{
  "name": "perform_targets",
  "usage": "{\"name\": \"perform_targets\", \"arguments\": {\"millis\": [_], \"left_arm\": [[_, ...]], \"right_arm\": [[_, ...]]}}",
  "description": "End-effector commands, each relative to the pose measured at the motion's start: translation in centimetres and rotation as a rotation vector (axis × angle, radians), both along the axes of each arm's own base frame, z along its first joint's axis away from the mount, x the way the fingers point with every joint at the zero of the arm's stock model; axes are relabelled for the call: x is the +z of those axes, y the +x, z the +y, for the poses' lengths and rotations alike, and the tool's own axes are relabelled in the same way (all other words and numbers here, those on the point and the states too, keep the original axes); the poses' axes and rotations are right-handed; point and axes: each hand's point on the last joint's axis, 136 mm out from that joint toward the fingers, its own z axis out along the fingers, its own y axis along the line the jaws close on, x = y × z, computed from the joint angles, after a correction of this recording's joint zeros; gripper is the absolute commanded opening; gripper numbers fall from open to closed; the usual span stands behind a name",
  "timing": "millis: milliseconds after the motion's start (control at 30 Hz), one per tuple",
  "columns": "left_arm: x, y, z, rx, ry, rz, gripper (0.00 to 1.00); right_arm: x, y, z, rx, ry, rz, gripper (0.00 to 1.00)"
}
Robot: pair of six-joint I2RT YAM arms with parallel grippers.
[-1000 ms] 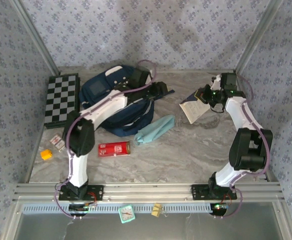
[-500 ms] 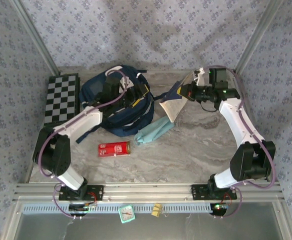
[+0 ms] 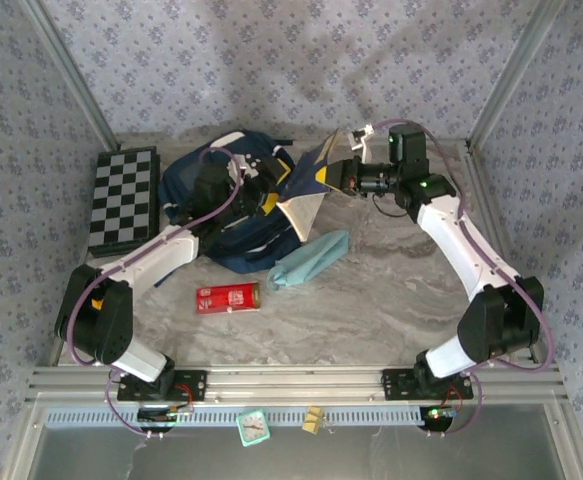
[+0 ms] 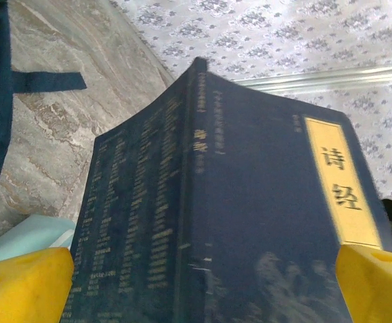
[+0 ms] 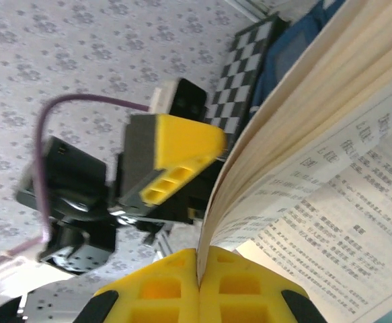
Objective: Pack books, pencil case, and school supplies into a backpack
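The thin navy-blue book with a yellow title label (image 3: 306, 185) hangs open, pages fanned, over the right-hand edge of the large navy-blue fabric backpack (image 3: 251, 240). The right claw (image 5: 199, 289), just right of the backpack, is clenched on the book's edge. The left claw (image 3: 261, 190), above the backpack, is released, its yellow fingertips (image 4: 27, 282) spread wide either side of the book's cover. A light teal fabric pencil case (image 3: 311, 258) lies on the marbled surface (image 3: 391, 290) just beside the backpack's near-right side.
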Motion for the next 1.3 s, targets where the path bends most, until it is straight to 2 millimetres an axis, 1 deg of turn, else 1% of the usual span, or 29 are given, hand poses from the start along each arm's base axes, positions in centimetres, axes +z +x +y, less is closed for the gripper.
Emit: {"name": "perform_targets", "arguments": {"millis": [0,67,133,300,367,433,533,633,800,900,1000,1033,1067,1133,1200,1233,1267], "left_arm": [[4.0,0.2,0.1,0.011,-0.132,-0.077,1.00],[4.6,0.0,-0.2,0.003,-0.158,-0.086,1.00],[5.2,-0.1,0.0,0.011,-0.179,-0.102,1.00],[6.9,-0.6,0.0,-0.003,-0.198,-0.140,1.00],[7.3,-0.7,0.3,0.004,-0.202,-0.151,0.97],[7.3,-0.8,0.5,0.007,-0.188,-0.156,0.94],[7.1,-0.9,0.6,0.008,-0.173,-0.157,0.82],[6.8,-0.8,0.6,0.014,-0.175,-0.151,0.67],[6.3,-0.6,0.5,0.021,-0.164,-0.137,0.42],[5.9,-0.6,0.4,0.018,-0.146,-0.128,0.29],[5.8,-0.5,0.3,0.018,-0.145,-0.128,0.19],[5.8,-0.4,0.3,0.019,-0.142,-0.129,0.15],[5.6,-0.3,0.2,0.018,-0.139,-0.123,0.12],[5.7,-0.1,0.2,0.020,-0.139,-0.124,0.06],[6.1,0.0,0.0,0.017,-0.150,-0.135,0.01],[6.4,0.0,0.0,0.013,-0.156,-0.142,0.00],[6.7,0.0,-0.1,0.010,-0.161,-0.148,0.00]], "right_arm": [[2.9,-0.4,1.7,0.091,0.113,-0.071,0.00],[2.8,-0.8,2.6,0.125,0.122,-0.078,0.00],[2.2,-0.8,3.0,0.136,0.116,-0.078,0.00],[-0.8,-0.3,3.1,0.162,0.118,-0.011,0.00],[-2.2,-0.2,2.7,0.169,0.106,0.029,0.00],[-2.9,-0.1,1.9,0.150,0.096,0.036,0.00],[-3.7,-0.3,1.2,0.151,0.066,0.051,0.00],[-4.3,-0.6,1.2,0.167,0.035,0.068,0.00],[-4.7,-0.5,1.0,0.168,0.000,0.070,0.00],[-4.5,-0.4,1.2,0.173,-0.007,0.064,0.00],[-4.9,-0.5,1.0,0.168,-0.037,0.068,0.00],[-5.0,-0.5,0.9,0.163,-0.046,0.073,0.02],[-5.4,-0.6,0.7,0.157,-0.054,0.081,0.06],[-5.9,-0.9,0.5,0.144,-0.071,0.093,0.23],[-6.4,-1.1,-0.1,0.110,-0.094,0.103,0.48],[-6.7,-1.1,-0.4,0.086,-0.107,0.116,0.57],[-7.1,-1.0,-0.9,0.053,-0.120,0.135,0.69]]}}
